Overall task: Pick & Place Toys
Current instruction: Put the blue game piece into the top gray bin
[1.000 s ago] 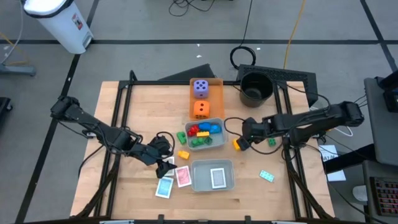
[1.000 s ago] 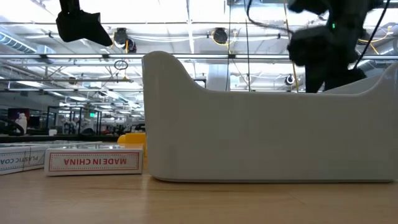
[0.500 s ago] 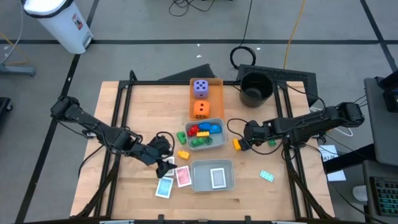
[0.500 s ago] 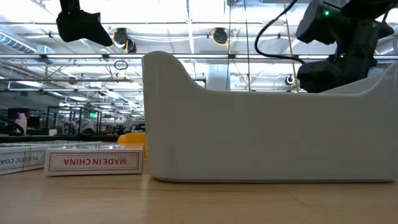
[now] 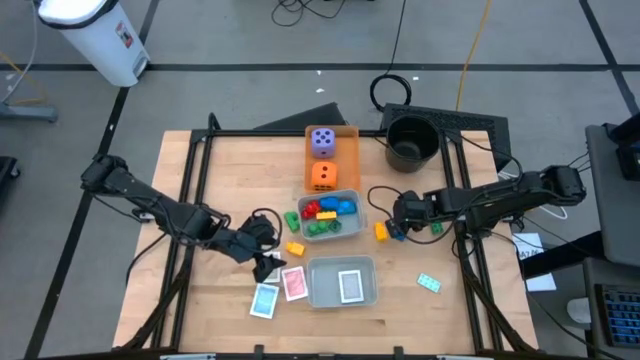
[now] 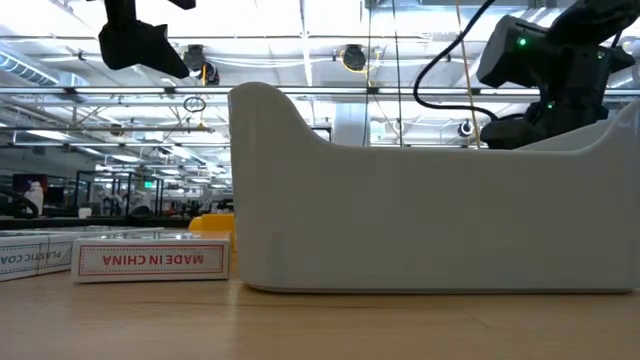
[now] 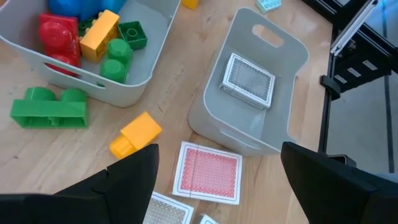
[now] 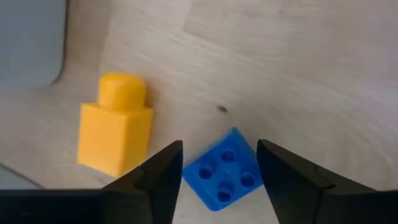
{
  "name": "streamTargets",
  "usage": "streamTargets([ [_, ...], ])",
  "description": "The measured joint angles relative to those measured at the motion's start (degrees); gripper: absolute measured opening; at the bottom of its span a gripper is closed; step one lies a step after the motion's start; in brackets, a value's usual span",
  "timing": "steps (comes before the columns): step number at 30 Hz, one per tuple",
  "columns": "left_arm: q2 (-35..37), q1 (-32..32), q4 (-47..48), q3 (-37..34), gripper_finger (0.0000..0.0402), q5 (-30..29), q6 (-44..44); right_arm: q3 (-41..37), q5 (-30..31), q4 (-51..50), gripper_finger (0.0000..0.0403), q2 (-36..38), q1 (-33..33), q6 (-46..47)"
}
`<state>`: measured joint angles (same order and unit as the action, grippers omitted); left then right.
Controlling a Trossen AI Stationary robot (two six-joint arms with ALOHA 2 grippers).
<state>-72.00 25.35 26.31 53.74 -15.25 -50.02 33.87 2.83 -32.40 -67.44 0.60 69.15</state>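
Two dice sit in the flat orange tray (image 5: 345, 132) at the far middle of the surface (image 5: 240, 170): a purple die (image 5: 322, 142) farther back and an orange die (image 5: 323, 176) just in front of it. The brick tray (image 5: 358, 226) holds a heap of red, blue, yellow and green bricks, too piled to count. Loose on the surface lie a green brick (image 5: 291, 221) and a yellow brick (image 5: 295, 249) left of that tray, a second yellow brick (image 8: 115, 133) and a blue brick (image 8: 227, 170) right of it, another green brick (image 5: 437, 227) beside the right arm, and a teal brick (image 5: 428, 283) near the right front. The card tray (image 5: 318, 285) holds one card (image 5: 350, 286); a red-backed card (image 5: 294, 284) and a blue-backed card (image 5: 264, 301) lie just left of it.

A black pot (image 5: 408, 140) stands at the far right corner. In the low view the card tray's wall blocks most of the surface.

The right gripper (image 8: 219, 163) is low over the blue brick, jaws apart on either side of it, the yellow brick just beside. The left gripper (image 5: 266, 262) hangs above the loose cards, jaws wide apart and empty.

Since a second ago, the right gripper has moved slightly towards the bricks and its jaws have narrowed; the left arm has barely shifted.
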Motion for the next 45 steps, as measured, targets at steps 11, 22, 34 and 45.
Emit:
streamTargets([
  [11,0.0,-0.3,0.0,0.0,0.034,0.2,0.0,0.0,-2.8,0.9,0.0161,0.0,-1.1,-5.0],
  [22,0.0,-0.3,0.0,0.0,0.034,0.2,0.2,0.0,-2.3,4.7,0.016,2.5,-2.1,-17.5],
  [34,0.0,-1.2,0.0,0.0,0.034,0.2,0.4,0.1,-3.0,40.4,0.016,13.9,-2.8,-25.9],
  [45,0.0,-1.7,-0.5,0.0,0.034,0.2,1.1,14.6,-4.8,18.2,0.0159,10.3,0.5,-50.5],
])
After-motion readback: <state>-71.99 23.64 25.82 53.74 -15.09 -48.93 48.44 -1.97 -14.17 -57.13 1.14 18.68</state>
